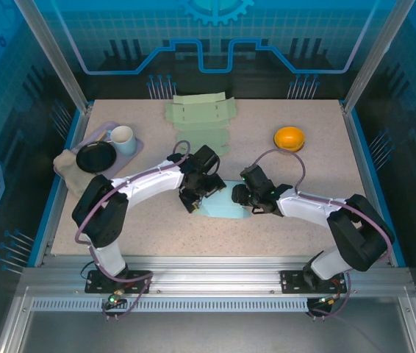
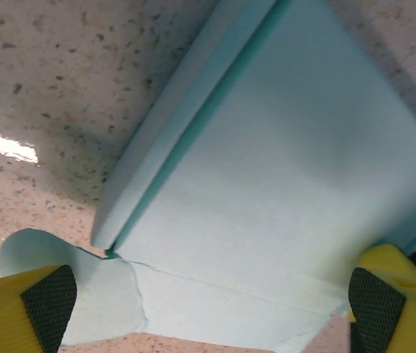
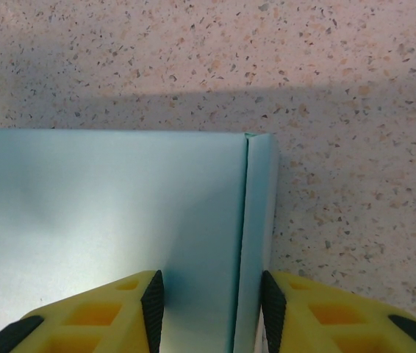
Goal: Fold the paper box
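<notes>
Speckled stone-look tabletop (image 1: 281, 235) runs under both of my arms inside a blue-panelled enclosure, and the pale blue paper box (image 1: 223, 207) lies near its middle, between my two grippers. My left gripper (image 2: 208, 316) is spread as wide as it goes, one pad on either side of a loose, curling flap at the box's end, and grips nothing. My right gripper (image 3: 212, 298) has its jaws part-way apart, straddling a narrow side wall that is already creased against the main panel. The outer pad (image 3: 273, 305) sits right at that wall, but bare panel shows between the wall and the inner pad, so I judge it is not clamped. I read the step as mid-fold: one long wall is turned up and doubled, while the end flap under my left wrist is not yet tucked. Next, I think, my right side must steady the wall while my left closes on the flap and turns it along its crease. Thin paper could buckle or tear at the small slit beside the corner. Counting: one blue box, one heap of flat green blanks (image 1: 201, 114) at the far edge whose sheets I cannot separate, one orange bowl (image 1: 289, 137), and one tray (image 1: 138, 149) carrying one mug (image 1: 122, 138) and one black dish (image 1: 95, 157), with one beige cloth (image 1: 65, 163) beside it.
</notes>
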